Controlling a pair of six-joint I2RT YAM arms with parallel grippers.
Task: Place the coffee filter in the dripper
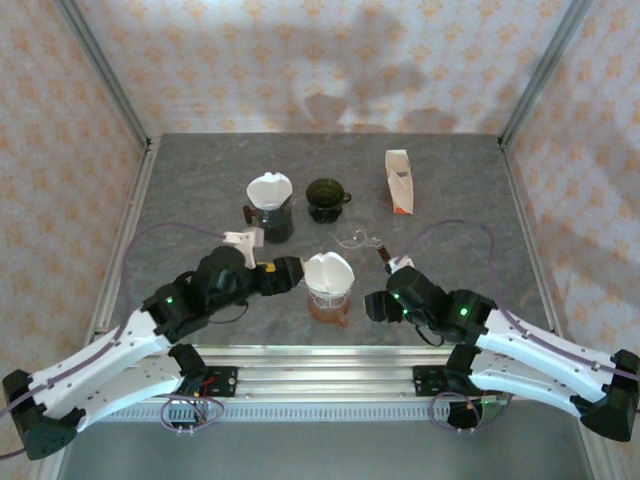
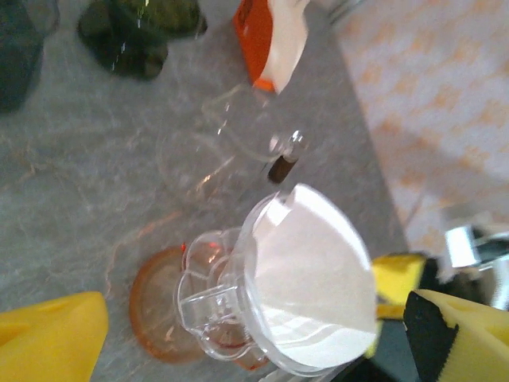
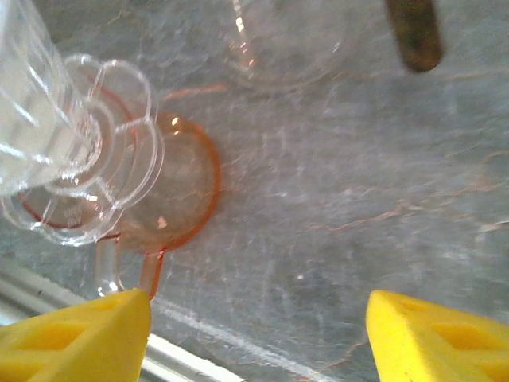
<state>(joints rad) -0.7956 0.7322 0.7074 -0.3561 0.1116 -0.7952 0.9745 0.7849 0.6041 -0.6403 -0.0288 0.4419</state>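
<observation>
Snagging threatens: left fingers (image 2: 457, 338), spread wide beside the coffee filter (image 2: 318, 267), could clip its rim, toppling the dripper (image 2: 213, 312) off the orange cup (image 2: 153, 310); right fingers (image 3: 71, 341) stand spread too.

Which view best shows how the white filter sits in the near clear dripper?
Left wrist: close up, the filter lines the clear dripper, rim plain. Top external shows it small from above; right wrist gives the dripper's wall and base.

The coffee filter (image 1: 328, 268) sits in the dripper (image 2: 215, 306), which stands on a cup (image 2: 155, 306). Directly behind the dripper stands a second dripper, and behind-left a third. Behind-right, a glass vessel (image 1: 360, 240) lies near and a filter box (image 1: 399, 182) farther back.
</observation>
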